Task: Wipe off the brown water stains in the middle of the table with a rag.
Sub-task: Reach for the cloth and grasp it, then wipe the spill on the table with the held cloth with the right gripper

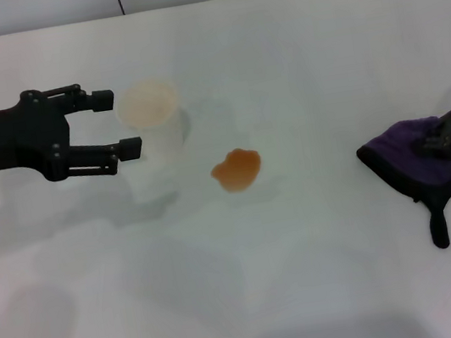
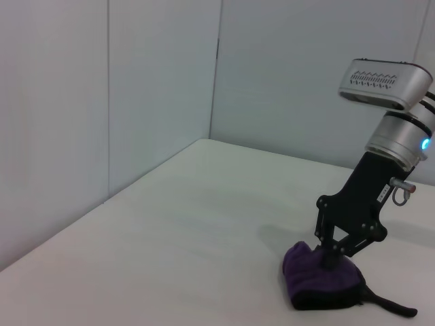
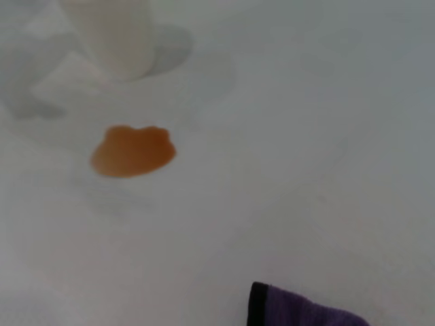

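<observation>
Right gripper down on rag, stain untouched.
Brown water stains sitting mid-table as one orange-brown blot, just beside the white paper cup, well apart from the rag. Rag lying at the right side of the table, black strap tail trailing toward the near edge. Right gripper pressed into the top of the rag, fingers closed down into the purple cloth in the left wrist view; gripping it by the look of it. Left gripper hovering at the left with fingers spread wide, holding nothing, tips well above the cup's height.
</observation>
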Available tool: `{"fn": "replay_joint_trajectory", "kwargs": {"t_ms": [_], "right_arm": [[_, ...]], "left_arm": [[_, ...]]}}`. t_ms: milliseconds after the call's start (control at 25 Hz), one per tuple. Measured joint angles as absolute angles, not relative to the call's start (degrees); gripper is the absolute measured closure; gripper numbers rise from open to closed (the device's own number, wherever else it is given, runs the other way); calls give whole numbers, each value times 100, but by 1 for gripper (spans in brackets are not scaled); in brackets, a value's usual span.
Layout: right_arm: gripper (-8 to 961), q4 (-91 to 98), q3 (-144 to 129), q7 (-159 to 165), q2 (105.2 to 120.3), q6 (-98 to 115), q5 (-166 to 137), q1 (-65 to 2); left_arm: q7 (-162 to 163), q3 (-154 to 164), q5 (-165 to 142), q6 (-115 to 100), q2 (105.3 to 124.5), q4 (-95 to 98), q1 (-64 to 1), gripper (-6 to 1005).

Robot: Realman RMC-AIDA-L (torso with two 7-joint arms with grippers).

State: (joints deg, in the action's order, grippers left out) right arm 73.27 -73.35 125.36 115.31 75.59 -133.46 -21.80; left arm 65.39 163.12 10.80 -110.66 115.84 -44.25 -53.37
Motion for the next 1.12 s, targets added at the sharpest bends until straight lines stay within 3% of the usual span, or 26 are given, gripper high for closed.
{"fn": "replay_joint_trajectory", "kwargs": {"t_ms": [520, 1120], "right_arm": [[877, 7670, -7822, 12821, 11540, 7723, -12778, -2409], [881, 7177, -8798, 13401, 11585, 7660, -12686, -3880]], "left_arm": [[6503, 16312, 1127, -11093, 11584, -4440, -5324, 119], [6495, 16312, 1149, -11158, 11693, -4814, -5408, 120]]}}
